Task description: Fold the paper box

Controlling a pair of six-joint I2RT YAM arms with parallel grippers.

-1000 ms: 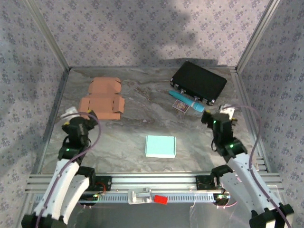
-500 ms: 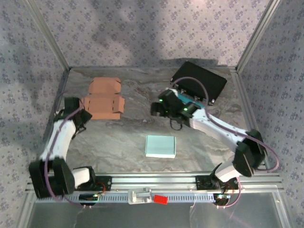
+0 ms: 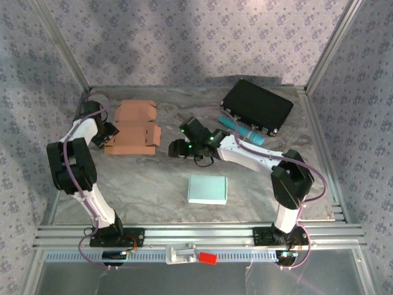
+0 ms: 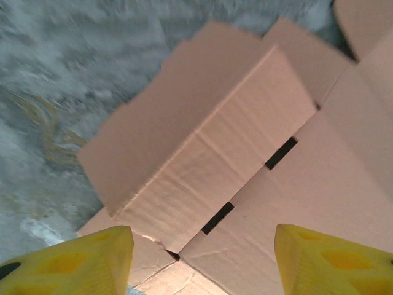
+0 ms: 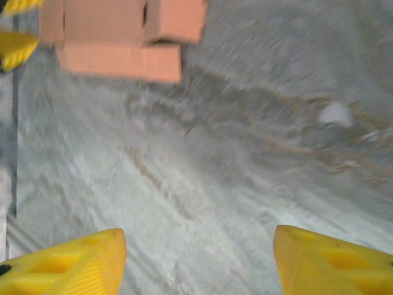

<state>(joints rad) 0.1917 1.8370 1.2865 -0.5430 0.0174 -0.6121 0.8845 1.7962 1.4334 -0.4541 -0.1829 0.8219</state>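
Observation:
The paper box is a flat brown cardboard blank (image 3: 134, 128) lying unfolded at the back left of the marble table. My left gripper (image 3: 105, 134) sits at its left edge, open. In the left wrist view the cardboard (image 4: 245, 153), with its creases and slots, lies just beyond the yellow fingertips (image 4: 80, 261), and nothing is between them. My right gripper (image 3: 176, 149) hovers over bare table just right of the blank, also open (image 5: 196, 261). In the right wrist view the cardboard (image 5: 123, 37) lies ahead at the top left.
A pale teal flat box (image 3: 207, 188) lies in the middle front. At the back right are a black case (image 3: 256, 106), a teal tube (image 3: 242, 130) and a small card (image 3: 232, 136). Patterned walls and metal rails close in the table.
Both arms have stretched out from near their bases. The left gripper went up to the cardboard's left edge. The right gripper swept left across the table to the cardboard's right side.

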